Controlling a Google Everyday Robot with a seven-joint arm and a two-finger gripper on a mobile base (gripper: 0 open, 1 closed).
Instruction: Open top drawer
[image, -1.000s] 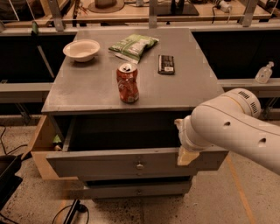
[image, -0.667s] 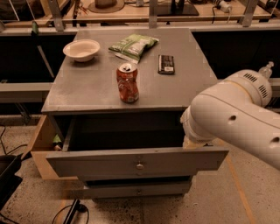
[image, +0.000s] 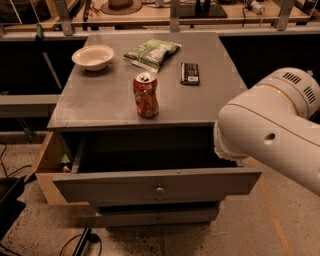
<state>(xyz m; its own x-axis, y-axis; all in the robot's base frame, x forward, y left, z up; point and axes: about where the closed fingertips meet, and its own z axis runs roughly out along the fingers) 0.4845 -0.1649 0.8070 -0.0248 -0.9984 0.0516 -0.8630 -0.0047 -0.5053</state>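
Arm (image: 270, 130) lifted right | pincer hidden behind it | top drawer (image: 125, 184) open

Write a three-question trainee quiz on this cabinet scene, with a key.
1. True or false: the top drawer is pulled out, with its inside showing.
2. Which thing stands nearest the front edge of the cabinet top? A) bowl B) soda can C) snack bag
3. Fill in: the pincer is out of sight behind the robot's white ____, which covers the drawer's right end.
Key: 1 true; 2 B; 3 arm.
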